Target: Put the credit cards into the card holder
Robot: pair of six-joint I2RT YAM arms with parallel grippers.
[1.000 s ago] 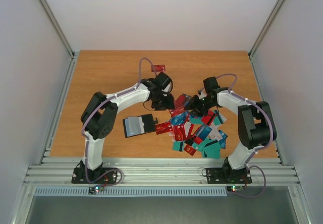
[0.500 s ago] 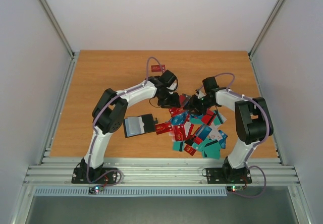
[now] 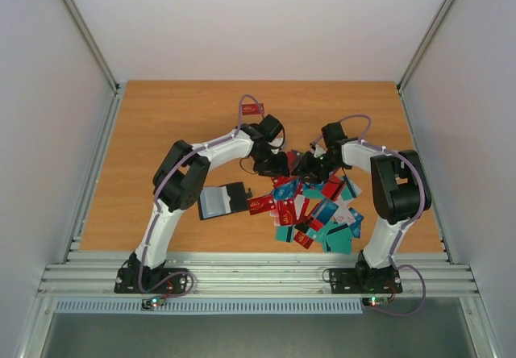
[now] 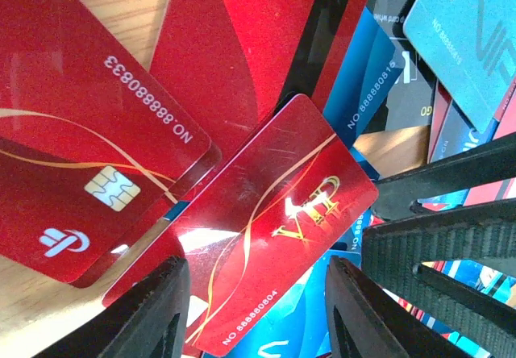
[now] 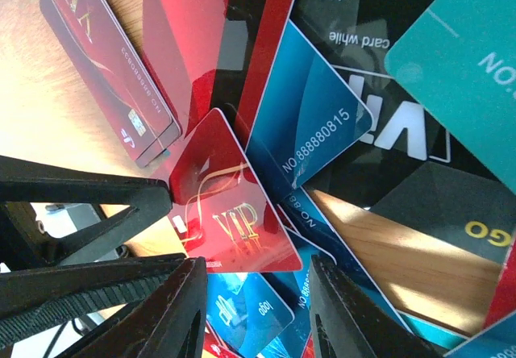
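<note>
While left gripper (image 4: 256, 281) straddles a glossy red rectangular card (image 4: 278, 197), grip unclear | right gripper (image 5: 256, 289) jaws apart, holding nothing

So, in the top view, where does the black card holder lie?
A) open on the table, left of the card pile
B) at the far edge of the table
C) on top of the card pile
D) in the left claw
A: the card holder lies open on the bare wood of the table, just left of the heap of credit cards.
</note>
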